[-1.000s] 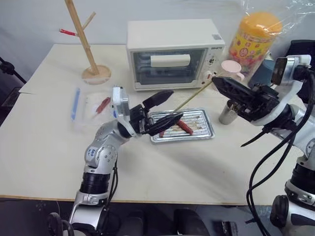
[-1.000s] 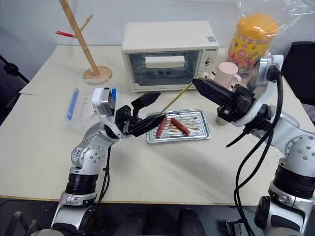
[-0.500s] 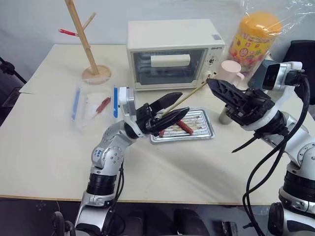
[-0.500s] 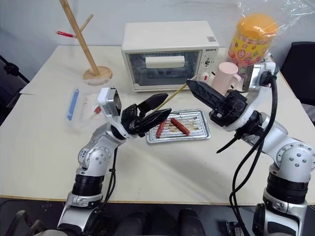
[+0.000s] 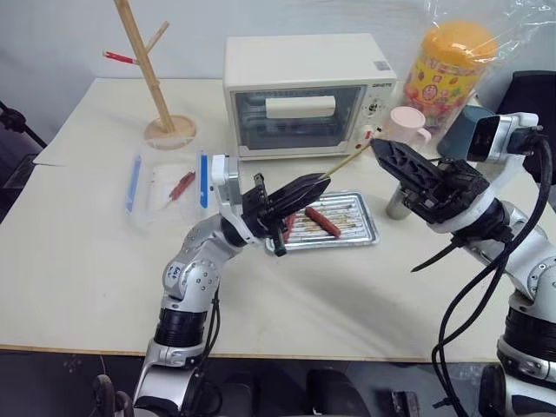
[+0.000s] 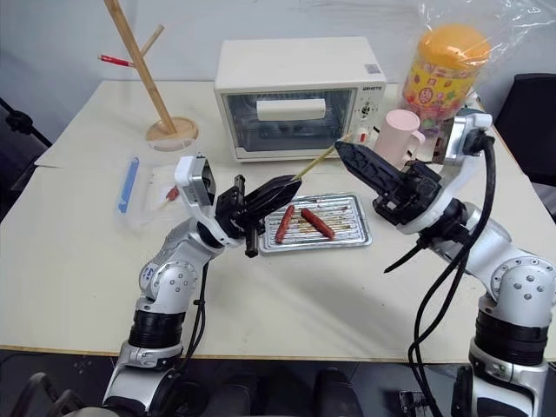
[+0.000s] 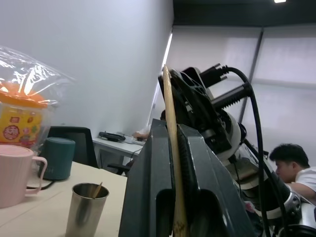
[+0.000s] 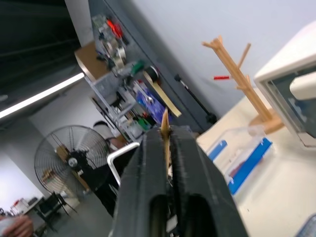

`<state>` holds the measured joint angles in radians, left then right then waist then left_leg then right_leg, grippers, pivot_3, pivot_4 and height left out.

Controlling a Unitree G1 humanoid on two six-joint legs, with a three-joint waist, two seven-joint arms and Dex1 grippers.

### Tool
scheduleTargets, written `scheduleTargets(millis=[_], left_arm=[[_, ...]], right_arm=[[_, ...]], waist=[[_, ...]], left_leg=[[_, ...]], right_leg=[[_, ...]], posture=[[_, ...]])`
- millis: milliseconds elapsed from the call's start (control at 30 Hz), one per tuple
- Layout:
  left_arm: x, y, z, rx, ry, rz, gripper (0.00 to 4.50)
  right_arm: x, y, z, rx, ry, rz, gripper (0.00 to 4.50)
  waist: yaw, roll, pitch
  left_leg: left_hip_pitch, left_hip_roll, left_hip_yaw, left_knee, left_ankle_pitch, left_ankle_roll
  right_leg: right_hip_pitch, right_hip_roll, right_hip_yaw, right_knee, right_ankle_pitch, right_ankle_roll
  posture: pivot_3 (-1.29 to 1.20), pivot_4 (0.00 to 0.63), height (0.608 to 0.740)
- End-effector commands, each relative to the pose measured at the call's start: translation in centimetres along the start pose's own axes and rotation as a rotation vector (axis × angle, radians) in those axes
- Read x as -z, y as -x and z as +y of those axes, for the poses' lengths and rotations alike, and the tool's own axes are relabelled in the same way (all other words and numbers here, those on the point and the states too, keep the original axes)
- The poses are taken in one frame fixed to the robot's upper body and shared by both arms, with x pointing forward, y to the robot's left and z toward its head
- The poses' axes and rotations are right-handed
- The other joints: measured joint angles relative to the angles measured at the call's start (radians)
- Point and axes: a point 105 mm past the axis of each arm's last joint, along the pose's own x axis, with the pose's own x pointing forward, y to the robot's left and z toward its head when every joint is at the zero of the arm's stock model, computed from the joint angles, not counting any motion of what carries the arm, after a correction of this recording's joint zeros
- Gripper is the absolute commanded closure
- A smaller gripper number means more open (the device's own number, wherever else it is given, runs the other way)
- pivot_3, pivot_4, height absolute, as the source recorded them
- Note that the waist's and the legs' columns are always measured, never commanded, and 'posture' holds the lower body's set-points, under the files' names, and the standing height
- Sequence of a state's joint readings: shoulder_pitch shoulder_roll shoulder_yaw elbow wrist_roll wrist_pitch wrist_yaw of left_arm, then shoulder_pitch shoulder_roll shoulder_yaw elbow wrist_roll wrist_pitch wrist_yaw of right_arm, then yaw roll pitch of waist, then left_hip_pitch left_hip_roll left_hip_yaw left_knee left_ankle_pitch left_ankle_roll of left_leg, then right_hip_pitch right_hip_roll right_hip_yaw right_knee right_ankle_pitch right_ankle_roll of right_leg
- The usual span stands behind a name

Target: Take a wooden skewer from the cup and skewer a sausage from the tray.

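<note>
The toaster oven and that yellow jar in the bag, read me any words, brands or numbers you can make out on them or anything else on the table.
Toaster oven: a small dark brand mark at the top right corner of its front, too small to read.
Yellow jar inside the clear bag: a colourful printed label with pictures and lettering, too blurred to read.
Pink mug, steel cup, tray: no text visible.

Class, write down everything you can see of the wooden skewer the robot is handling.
The wooden skewer is a thin, straight, pale wood stick. It hangs tilted in the air above the tray, in front of the toaster oven. The left gripper is shut on its lower end; the left wrist view shows it clamped between the fingers. Its upper end lies between the fingers of the right gripper, with its pointed tip poking past them in the right wrist view. It touches nothing else.
</note>
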<state>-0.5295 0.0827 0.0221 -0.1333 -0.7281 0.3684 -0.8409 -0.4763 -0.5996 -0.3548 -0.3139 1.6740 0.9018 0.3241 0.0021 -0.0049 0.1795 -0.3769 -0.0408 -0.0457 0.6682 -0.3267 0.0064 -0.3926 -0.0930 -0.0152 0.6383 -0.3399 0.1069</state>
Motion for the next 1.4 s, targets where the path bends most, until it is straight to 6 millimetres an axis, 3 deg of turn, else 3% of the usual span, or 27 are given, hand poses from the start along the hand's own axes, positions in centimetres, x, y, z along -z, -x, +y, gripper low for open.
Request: scheduleTargets(millis=[33,133,333,400,500,600,733,1000,1167,1400], left_arm=[[-1.2,0.6,0.0,-0.017,-0.051,-0.001,4.50],[-1.3,2.5,0.6,-0.054,-0.087,0.064,4.50],[-0.4,12.5,0.7,-0.242,-0.119,0.337,4.50],[-0.5,14.6,0.3,-0.302,-0.109,0.371,4.50],[-0.8,17.4,-0.3,-0.408,-0.108,0.409,4.50],[-0.9,19.4,-0.7,-0.488,-0.104,0.430,4.50],[-0.9,21.1,-1.0,-0.556,-0.102,0.441,4.50],[-0.8,19.6,0.0,-0.543,-0.112,0.414,4.50],[-0.7,19.1,0.1,-0.534,-0.116,0.411,4.50],[-0.5,18.6,0.0,-0.534,-0.114,0.400,4.50]], right_arm=[[-0.1,1.5,-0.6,0.089,0.158,0.083,2.99],[0.5,3.7,-2.4,0.220,0.327,0.190,2.14],[3.8,12.5,-5.2,0.343,0.652,0.614,0.59],[4.3,14.6,-5.7,0.365,0.676,0.678,0.07],[4.6,16.6,-6.3,0.402,0.696,0.726,0.02],[4.9,17.1,-6.8,0.412,0.710,0.743,0.02],[5.4,13.4,-6.7,0.344,0.663,0.749,0.02],[5.7,5.2,-9.9,0.424,0.677,0.776,0.02],[7.4,2.4,-12.8,0.467,0.747,0.829,0.02],[9.4,-1.0,-13.7,0.454,0.719,0.791,0.02]], waist=[[0.001,0.000,0.000],[0.006,0.000,0.000],[0.005,0.000,0.000],[0.004,-0.001,0.001],[0.008,-0.001,0.000],[0.007,-0.001,0.000],[-0.002,-0.001,0.000],[0.001,0.000,0.000],[-0.001,0.000,0.000],[-0.006,0.000,0.000]], left_leg=[[0.000,0.000,0.000,0.000,0.000,0.000],[0.000,0.000,0.000,-0.001,0.000,0.000],[0.001,0.000,0.001,-0.004,0.000,0.000],[0.002,0.000,0.001,-0.004,0.000,0.001],[0.005,0.000,0.001,-0.002,0.000,0.001],[0.007,0.000,0.001,-0.004,0.000,0.001],[0.007,0.001,0.001,-0.004,0.000,0.001],[0.003,0.001,-0.001,-0.005,0.000,-0.001],[0.001,0.000,-0.002,-0.005,0.000,0.000],[0.001,0.000,-0.001,-0.005,0.000,-0.001]], right_leg=[[0.000,0.000,0.000,-0.001,0.000,0.000],[0.000,0.000,0.000,-0.001,0.000,0.000],[0.000,0.002,0.001,-0.001,0.000,0.000],[0.001,0.001,0.001,-0.003,0.000,0.000],[0.004,0.000,0.002,-0.004,0.000,0.000],[0.005,0.000,0.003,-0.005,0.000,0.000],[0.005,0.000,0.003,-0.006,0.000,0.000],[0.001,0.000,0.001,-0.008,0.001,-0.002],[0.000,-0.001,0.000,-0.009,0.001,-0.001],[-0.001,0.000,0.000,-0.006,0.001,-0.001]], posture=[[0.00,0.150,0.740],[0.00,0.150,0.740],[0.00,0.150,0.740],[0.00,0.150,0.740],[0.00,0.150,0.740],[0.00,0.150,0.740],[0.00,0.150,0.740],[0.00,0.150,0.740],[0.00,0.150,0.740],[0.00,0.150,0.740]])
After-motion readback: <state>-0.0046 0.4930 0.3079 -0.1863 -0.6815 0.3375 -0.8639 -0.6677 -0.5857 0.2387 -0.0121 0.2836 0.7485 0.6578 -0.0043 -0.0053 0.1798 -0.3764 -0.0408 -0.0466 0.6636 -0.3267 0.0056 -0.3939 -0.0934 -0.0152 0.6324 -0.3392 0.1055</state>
